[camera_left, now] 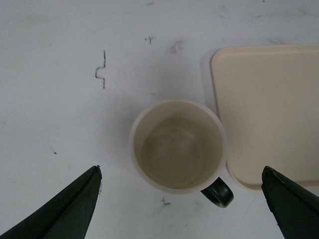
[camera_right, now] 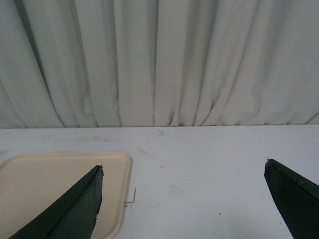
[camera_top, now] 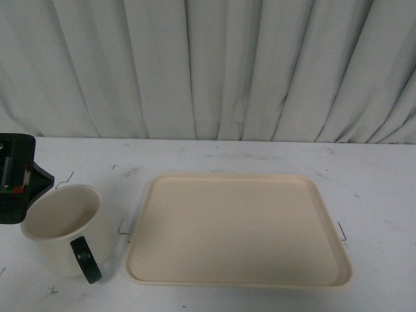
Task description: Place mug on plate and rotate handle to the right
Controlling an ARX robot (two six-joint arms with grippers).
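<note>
Scuffed white table (camera_top: 260, 156), pale curtain (camera_top: 208, 65) behind; left tool (camera_left: 182, 169) and right tool (camera_right: 183, 169) gape wide, empty.

The right end effector (camera_right: 183, 164) is spread wide, its two dark tapered fingers (camera_right: 75, 209) well apart with bare table and the plate's edge showing between them. The white table (camera_right: 209, 149) is scuffed with faint grey marks. One rounded corner of the beige plate (camera_right: 50, 184) lies flat on it, partly hidden behind one finger. A small thin bent mark (camera_right: 131, 197) sits just beside that corner. A pale pleated curtain (camera_right: 159, 59) hangs along the table's far edge
</note>
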